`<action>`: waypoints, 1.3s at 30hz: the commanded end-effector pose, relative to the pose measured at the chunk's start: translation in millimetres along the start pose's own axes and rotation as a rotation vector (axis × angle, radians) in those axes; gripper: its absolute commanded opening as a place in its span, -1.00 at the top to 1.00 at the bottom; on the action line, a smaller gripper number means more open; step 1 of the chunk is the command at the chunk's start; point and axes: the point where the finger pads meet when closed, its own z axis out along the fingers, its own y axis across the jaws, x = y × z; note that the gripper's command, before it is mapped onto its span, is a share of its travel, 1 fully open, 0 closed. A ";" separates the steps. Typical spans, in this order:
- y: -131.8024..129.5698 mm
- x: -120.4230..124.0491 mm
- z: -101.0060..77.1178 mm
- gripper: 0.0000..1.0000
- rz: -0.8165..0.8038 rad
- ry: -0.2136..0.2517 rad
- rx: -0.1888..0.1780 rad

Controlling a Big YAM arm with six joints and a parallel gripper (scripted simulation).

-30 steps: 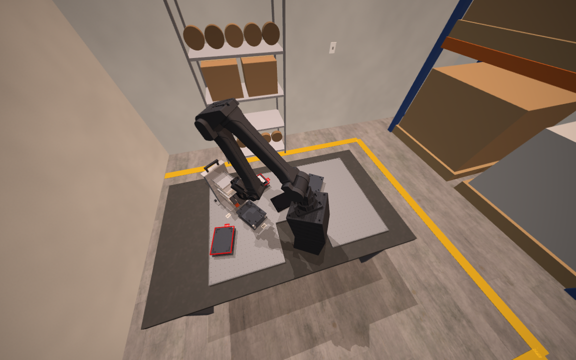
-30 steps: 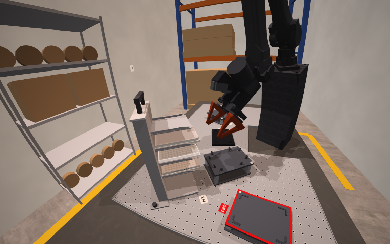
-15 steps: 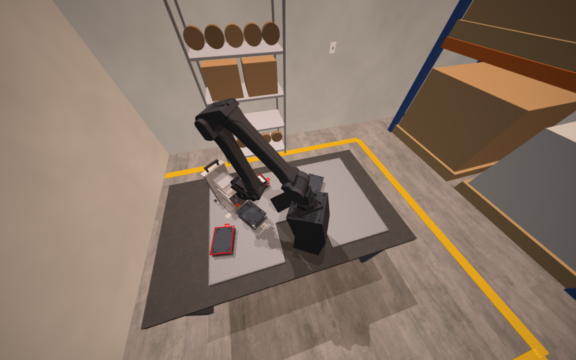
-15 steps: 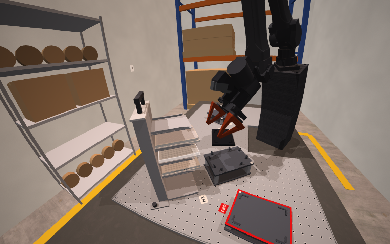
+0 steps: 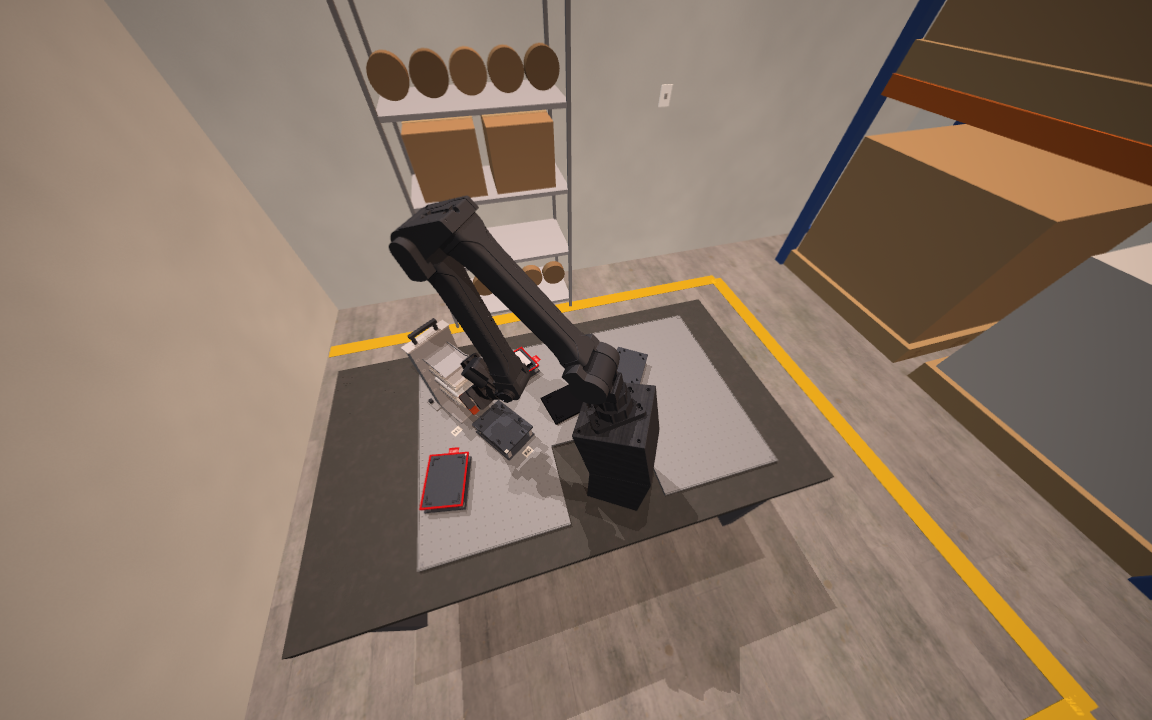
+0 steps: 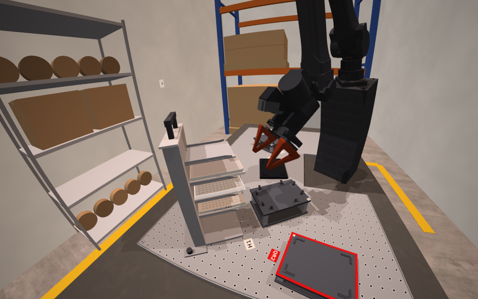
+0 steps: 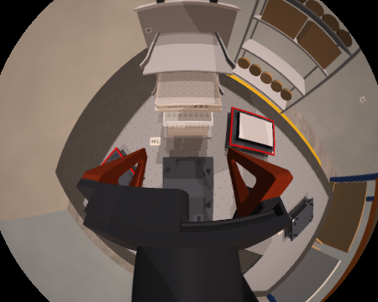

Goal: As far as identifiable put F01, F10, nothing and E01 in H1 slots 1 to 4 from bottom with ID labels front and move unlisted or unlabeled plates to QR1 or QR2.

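Observation:
The plate hotel H1 stands at the left of the deck. It holds three plates: a tan one uppermost, a white one under it and a tan one lowest. The shelf above them and the bottom level look bare. I cannot read any labels. The raised landing nest in front of the hotel is bare. My gripper is open and empty. It hangs above and behind that nest and faces the hotel.
The red-edged nest QR2 is bare. A second red-edged nest holds a white plate. A flat black pad lies under the gripper. The arm's base block stands at the right. A storage rack stands outside the yellow line.

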 end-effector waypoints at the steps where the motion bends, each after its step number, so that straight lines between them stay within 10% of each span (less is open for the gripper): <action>1: -0.7 -7.1 -0.2 -1.00 0.001 -0.017 0.000; 39: 0.7 9.4 -10.6 -1.00 -0.006 -0.004 -0.003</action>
